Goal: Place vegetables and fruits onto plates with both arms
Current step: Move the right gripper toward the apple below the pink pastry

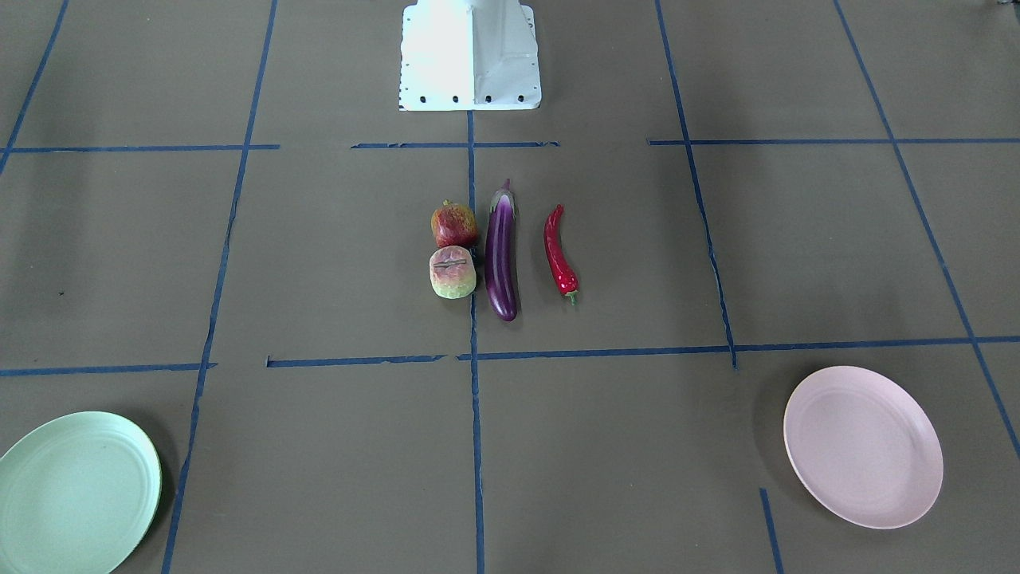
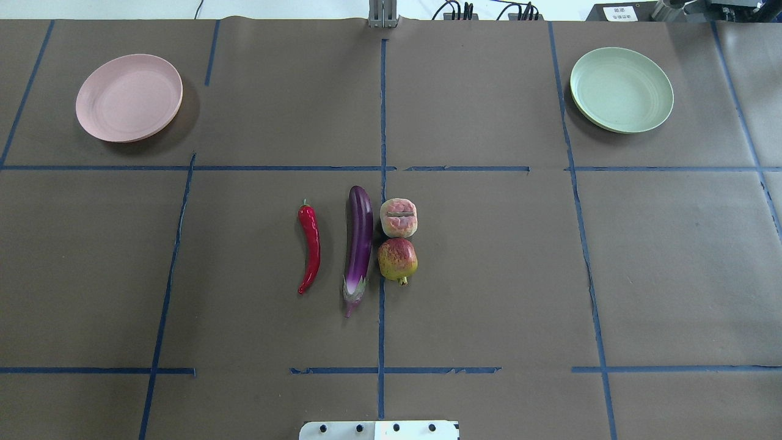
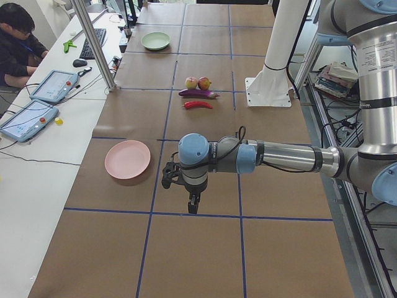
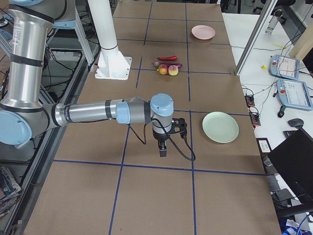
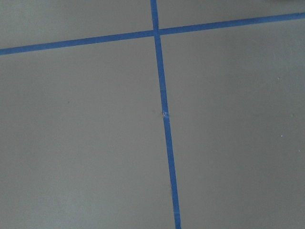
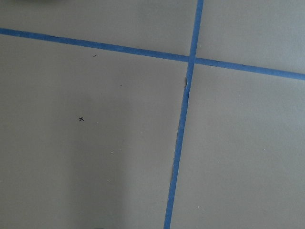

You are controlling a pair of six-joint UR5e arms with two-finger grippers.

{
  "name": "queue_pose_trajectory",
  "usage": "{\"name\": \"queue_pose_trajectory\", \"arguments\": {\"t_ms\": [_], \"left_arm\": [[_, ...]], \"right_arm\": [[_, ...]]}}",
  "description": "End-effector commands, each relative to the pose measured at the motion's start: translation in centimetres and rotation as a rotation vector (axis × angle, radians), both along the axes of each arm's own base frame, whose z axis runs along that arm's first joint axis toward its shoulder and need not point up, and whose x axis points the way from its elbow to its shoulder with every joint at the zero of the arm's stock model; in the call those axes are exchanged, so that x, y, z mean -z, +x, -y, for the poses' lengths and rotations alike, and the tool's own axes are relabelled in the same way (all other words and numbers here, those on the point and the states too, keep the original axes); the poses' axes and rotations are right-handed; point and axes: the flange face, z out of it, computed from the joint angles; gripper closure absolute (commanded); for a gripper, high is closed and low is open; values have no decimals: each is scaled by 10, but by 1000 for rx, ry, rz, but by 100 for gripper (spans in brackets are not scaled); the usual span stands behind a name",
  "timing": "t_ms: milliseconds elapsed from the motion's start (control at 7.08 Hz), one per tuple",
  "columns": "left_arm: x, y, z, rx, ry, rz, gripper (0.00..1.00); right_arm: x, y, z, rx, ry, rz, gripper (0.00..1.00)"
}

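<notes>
The purple eggplant (image 2: 358,242), red chili pepper (image 2: 311,245), peach-like fruit (image 2: 399,217) and pomegranate (image 2: 398,260) lie side by side at the table's middle. The pink plate (image 2: 129,96) sits at the far left and the mint green plate (image 2: 621,89) at the far right; both are bare. My left gripper (image 3: 193,205) shows only in the exterior left view, near the pink plate (image 3: 127,159), pointing down. My right gripper (image 4: 163,149) shows only in the exterior right view, near the green plate (image 4: 220,127). I cannot tell whether either is open or shut.
The white robot base (image 1: 470,56) stands behind the produce. Blue tape lines (image 2: 382,122) divide the brown table into squares. Both wrist views show only bare table and tape. An operator (image 3: 18,43) sits at a side desk with tablets (image 3: 28,118).
</notes>
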Motion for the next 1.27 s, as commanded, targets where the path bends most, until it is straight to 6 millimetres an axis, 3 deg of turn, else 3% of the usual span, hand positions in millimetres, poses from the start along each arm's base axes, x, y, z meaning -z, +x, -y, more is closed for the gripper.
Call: {"name": "queue_pose_trajectory", "arguments": {"t_ms": [0,282,424,565,706,847,988,1129], "left_arm": [[3,0,0,-1,8,-3,0],[7,0,0,-1,9,-3,0],[6,1,0,-3,9,-3,0],[7,1,0,-2,11,-3,0],[6,1,0,-2,9,-3,0],[5,1,0,-2,8,-3,0],[2,1,0,-2,2,-3,0],[0,2,0,-1,-2,-4,0]], "right_arm": [[12,-11,12,16,35,1,0],[60,-59,52,99,162,23,0],[91,-98,69,146,242,48,0],[135,-150,81,150,269,96,0],[189,-213,90,111,215,156,0],[240,-273,89,89,179,202,0],[293,-345,75,33,162,209,0],[329,-414,46,-14,159,199,0]]}}
